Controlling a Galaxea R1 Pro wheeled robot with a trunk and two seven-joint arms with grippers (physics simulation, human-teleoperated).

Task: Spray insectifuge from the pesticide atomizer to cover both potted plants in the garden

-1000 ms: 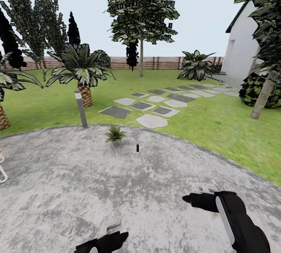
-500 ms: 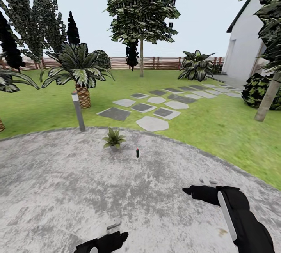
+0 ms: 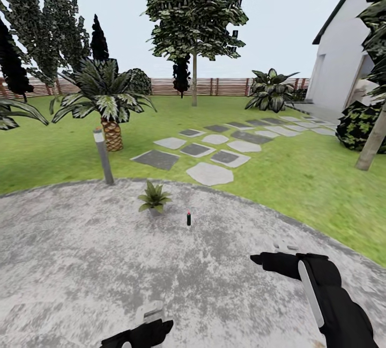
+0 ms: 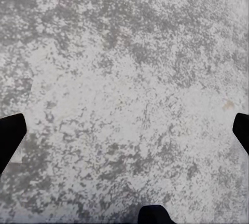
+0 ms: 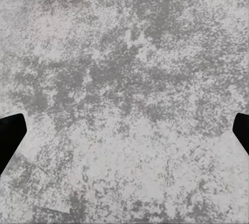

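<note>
- Pesticide atomizer (image 3: 188, 219) upright on the round grey stone patio (image 3: 80, 262), a slim dark bottle with a red tip, roughly at 12 o'clock from the robot and well ahead of both arms.
- One potted plant (image 3: 154, 198) — a low rosette of pointed green leaves — just beside the atomizer at its 10 o'clock, near the patio's far edge; too small to tell whether white specks lie on the leaves.
- Grey post (image 3: 103, 156) with a pale top at 11 o'clock beyond the plant, on the patio rim; a scaly-trunked palm (image 3: 110, 106) behind it on the lawn (image 3: 300, 176).
- Stepping stones (image 3: 214, 147) running off toward 1 o'clock, to a white building (image 3: 343, 69); brown slatted fence (image 3: 225, 86) across the back.
- Left gripper (image 4: 124, 130) low at 7 o'clock over bare patio — black fingertips (image 4: 10, 136) spread wide to either edge of the wrist view, holding nothing.
- Right gripper (image 5: 124, 130) at 4 o'clock, likewise over mottled stone, fingertips (image 5: 10, 130) wide apart and empty; in its wrist view a dark sliver at the far edge, too cropped to identify.
</note>
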